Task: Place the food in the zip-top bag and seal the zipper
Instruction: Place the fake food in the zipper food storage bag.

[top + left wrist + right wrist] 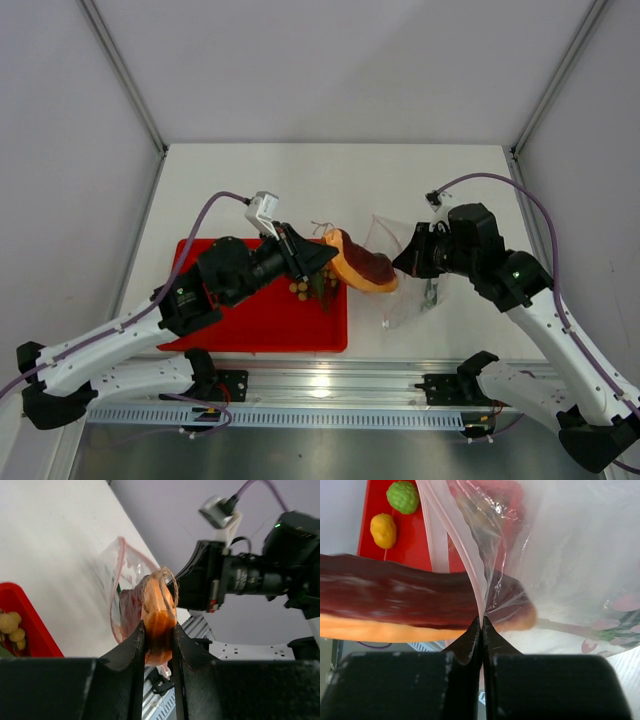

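Note:
My left gripper (pixel 322 259) is shut on the brown-red meat slab (pixel 362 264) with its tan edge and holds it at the mouth of the clear zip-top bag (pixel 400 275). In the left wrist view the slab (pixel 159 615) sits pinched between my fingers, its far end inside the bag (pixel 117 580). My right gripper (pixel 405 262) is shut on the bag's pinkish zipper strip (pixel 481 592) and holds the mouth up. In the right wrist view the slab (pixel 395 597) enters the bag (pixel 560 555). The tan balls (pixel 299 290) and green stalks (pixel 322 288) lie on the tray. The green ball (pixel 403 496) and yellow-orange ball (pixel 383 530) show in the right wrist view.
The red tray (pixel 250 325) lies at the near left under my left arm. An aluminium rail (pixel 330 380) runs along the table's near edge. White walls with metal posts close the back and sides.

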